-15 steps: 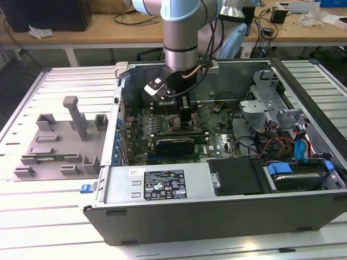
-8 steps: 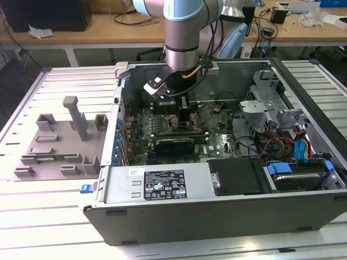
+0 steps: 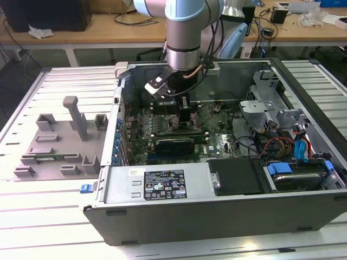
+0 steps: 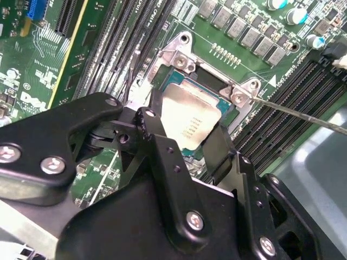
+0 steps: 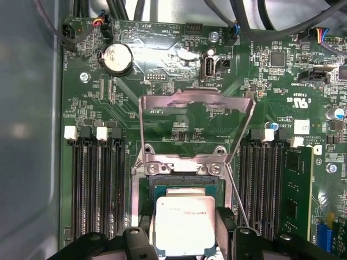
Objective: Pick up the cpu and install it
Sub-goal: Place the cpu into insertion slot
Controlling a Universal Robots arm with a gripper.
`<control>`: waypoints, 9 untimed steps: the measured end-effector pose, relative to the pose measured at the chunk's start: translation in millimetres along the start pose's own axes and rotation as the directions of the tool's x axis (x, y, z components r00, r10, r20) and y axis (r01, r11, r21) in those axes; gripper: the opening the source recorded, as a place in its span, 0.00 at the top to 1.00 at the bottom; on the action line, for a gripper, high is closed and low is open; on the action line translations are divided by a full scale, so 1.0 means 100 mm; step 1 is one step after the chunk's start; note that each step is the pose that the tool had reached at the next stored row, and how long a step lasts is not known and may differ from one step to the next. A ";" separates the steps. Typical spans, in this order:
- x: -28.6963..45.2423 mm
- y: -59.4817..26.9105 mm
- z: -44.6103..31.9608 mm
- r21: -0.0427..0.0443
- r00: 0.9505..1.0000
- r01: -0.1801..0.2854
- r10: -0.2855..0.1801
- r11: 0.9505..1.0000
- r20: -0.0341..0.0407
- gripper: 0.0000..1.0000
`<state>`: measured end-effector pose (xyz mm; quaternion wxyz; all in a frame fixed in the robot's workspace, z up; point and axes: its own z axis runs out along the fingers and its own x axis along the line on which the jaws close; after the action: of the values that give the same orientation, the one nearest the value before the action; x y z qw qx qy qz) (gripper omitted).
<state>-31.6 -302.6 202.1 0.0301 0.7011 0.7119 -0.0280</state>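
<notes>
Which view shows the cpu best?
The first wrist view: the cpu faces the camera squarely, its silver top plain, held in the gripper. The second wrist view shows it slanted, partly behind a finger. In the exterior view the arm covers it.

slatted metal table (image 3: 49,216) | wooden bench (image 3: 108,33) behind | cables (image 3: 130,19) on it

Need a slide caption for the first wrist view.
Tool holding the cpu over the open motherboard socket, load plate raised.
</notes>
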 end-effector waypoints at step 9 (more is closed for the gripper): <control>0.011 0.011 0.001 0.001 1.000 -0.014 0.014 1.000 0.000 0.46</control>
<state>-30.5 -301.5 201.9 0.0299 0.7061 0.7069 -0.0282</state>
